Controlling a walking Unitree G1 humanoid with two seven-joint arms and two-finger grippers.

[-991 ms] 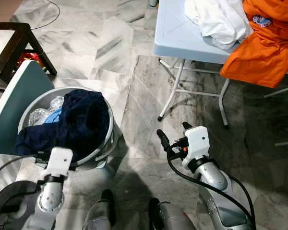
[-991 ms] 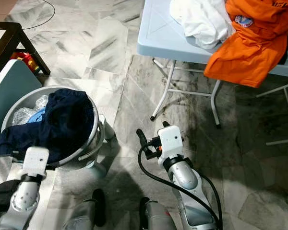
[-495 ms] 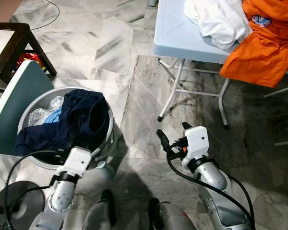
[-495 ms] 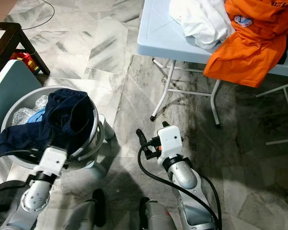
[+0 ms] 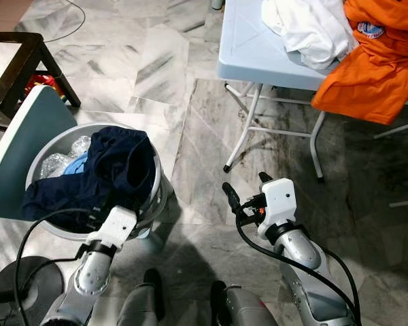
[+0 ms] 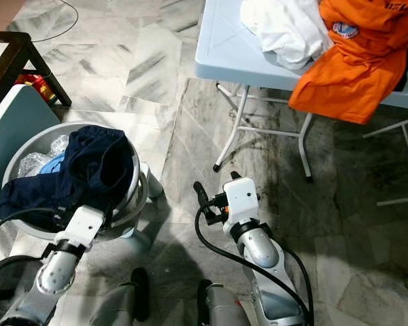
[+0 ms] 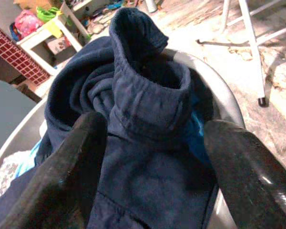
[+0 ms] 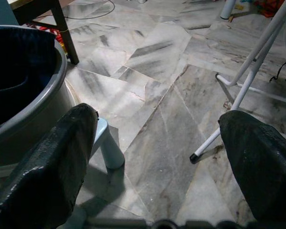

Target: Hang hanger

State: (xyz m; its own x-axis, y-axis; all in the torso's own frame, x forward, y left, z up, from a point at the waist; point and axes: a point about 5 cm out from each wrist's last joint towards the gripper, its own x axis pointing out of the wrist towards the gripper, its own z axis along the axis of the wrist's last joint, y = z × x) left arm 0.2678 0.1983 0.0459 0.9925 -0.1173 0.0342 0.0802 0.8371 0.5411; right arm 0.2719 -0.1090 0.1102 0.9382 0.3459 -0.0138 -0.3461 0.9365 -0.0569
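While the head camera looks down at a grey marble floor [image 5: 156, 61], the left gripper [image 7: 148, 157] sits at the lower left of the frame, right at the near rim of a grey basin [image 5: 149, 204]. Its two black fingers [image 7: 62, 176] are spread wide apart, one on either side of a dark navy garment [image 5: 119, 166] heaped in the basin, and they have closed on nothing. In the left wrist view the garment's ribbed cuff or waistband stands up in a roll between the fingers, with a bit of light blue cloth [image 5: 75, 165] beside it. Crinkled clear plastic [image 5: 54, 161] lies at the basin's far left side. I cannot make out a hanger among the clothes.

Lower centre of the frame, the right gripper [image 5: 243, 190] hangs over bare floor, its fingers [image 8: 47, 176] wide open and empty, pointing toward the legs of a pale blue folding table [image 5: 248, 47] in the upper right. On that table lie a white garment [image 5: 309, 27] and an orange shirt [image 5: 374, 61] whose edge droops over the table's edge. A teal board [image 5: 20, 146] leans at the left edge, with a dark wooden table [image 5: 27, 47] above it.
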